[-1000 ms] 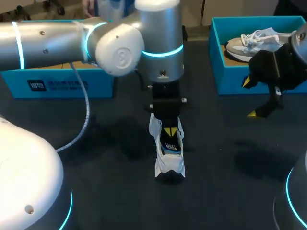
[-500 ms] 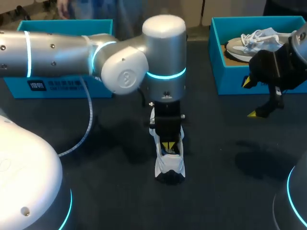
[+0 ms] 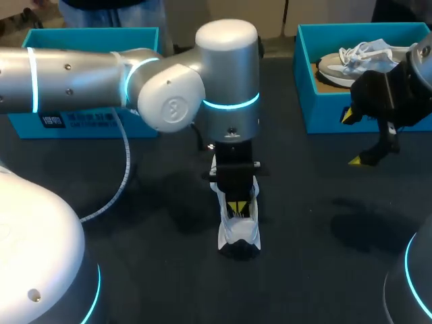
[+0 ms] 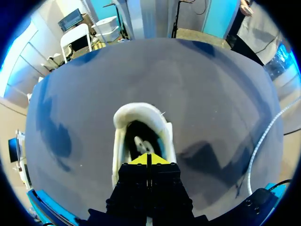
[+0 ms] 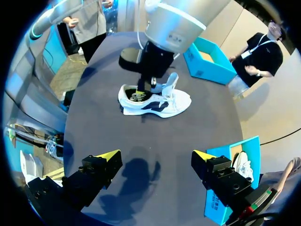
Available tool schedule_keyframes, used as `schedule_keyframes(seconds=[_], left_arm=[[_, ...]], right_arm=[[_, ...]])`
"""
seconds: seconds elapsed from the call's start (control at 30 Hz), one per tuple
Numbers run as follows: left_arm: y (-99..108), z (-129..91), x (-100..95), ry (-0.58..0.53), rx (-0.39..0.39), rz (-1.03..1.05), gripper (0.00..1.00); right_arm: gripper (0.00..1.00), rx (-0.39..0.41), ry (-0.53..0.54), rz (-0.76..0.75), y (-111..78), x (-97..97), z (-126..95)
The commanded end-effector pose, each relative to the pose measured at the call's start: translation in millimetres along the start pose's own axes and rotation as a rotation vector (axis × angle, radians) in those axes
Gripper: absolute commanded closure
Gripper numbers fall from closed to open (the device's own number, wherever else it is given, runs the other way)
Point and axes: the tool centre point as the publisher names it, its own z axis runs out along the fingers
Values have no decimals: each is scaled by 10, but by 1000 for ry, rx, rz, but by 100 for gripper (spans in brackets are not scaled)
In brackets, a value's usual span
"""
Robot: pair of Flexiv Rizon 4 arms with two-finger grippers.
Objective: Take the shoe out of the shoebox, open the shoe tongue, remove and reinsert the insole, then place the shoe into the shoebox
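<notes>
Blue left shoebox [image 3: 94,123] sits at the table's [image 3: 148,229] far left, partly behind my left arm [image 3: 169,88]. At table centre my left fingers [image 3: 237,205] point straight down, pressed together, their yellow tips inside the opening of the shoe [image 3: 237,233]. I can't tell if anything is pinched between them.

The shoe is a white sneaker with dark side panels. It stands on its sole on the table, well apart from both boxes. Its tongue [image 5: 171,83] stands up beside the fingers. In the left wrist view its white collar curves ahead of the tips and the inside is dark.

Blue right shoebox [image 3: 337,120] at far right holds a second sneaker [image 3: 351,61], grey-white with white laces. My right fingers [image 3: 355,160] hang above the table just in front of that box, spread wide with nothing between them.
</notes>
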Motion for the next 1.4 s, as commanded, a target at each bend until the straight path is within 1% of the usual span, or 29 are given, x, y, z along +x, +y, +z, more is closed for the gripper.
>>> schedule_keyframes(seconds=[0.03, 0.23, 0.33, 0.43, 0.53, 0.6, 0.67, 0.73, 0.83, 0.93, 1.0, 1.07, 1.2, 1.3, 1.4], left_arm=[[-53, 53, 33, 25, 5, -2, 100], [-23, 282, 21, 50, 7, -10, 100], [-23, 361, 30, 59, 3, -16, 100], [-21, 522, 45, 82, -9, -22, 100], [-18, 606, 30, 66, -29, -21, 100], [1, 674, 7, 28, -49, -39, 100], [17, 697, -4, -19, -62, -57, 100], [24, 706, -6, -35, -73, -63, 100], [29, 668, 17, -30, -77, -63, 100], [28, 522, 72, -9, -86, -66, 100], [26, 418, 104, 6, -76, -62, 100], [34, 316, 119, -7, -51, -75, 100], [20, 173, 85, -56, -68, -73, 100], [10, 140, 28, -77, -60, -73, 100], [-10, 175, -37, -78, -54, -67, 100]], right_arm=[[0, 1, -2, 1, 0, 7, 8], [0, 1, -2, 1, 0, 7, 8], [0, 1, -2, 1, 0, 7, 8], [0, 1, -2, 1, 0, 7, 8], [0, 1, -2, 1, 0, 7, 8], [0, 1, -2, 1, 0, 7, 8], [0, 1, -2, 1, 0, 7, 8], [0, 1, -2, 1, 0, 7, 8], [0, 1, -2, 1, 0, 7, 8], [0, 1, -2, 1, 0, 7, 8], [0, 1, -2, 1, 0, 7, 8], [0, 1, -2, 1, 0, 7, 8], [0, 1, -2, 1, 0, 7, 8], [0, 1, -2, 1, 0, 7, 8], [0, 1, -2, 1, 0, 7, 8]])
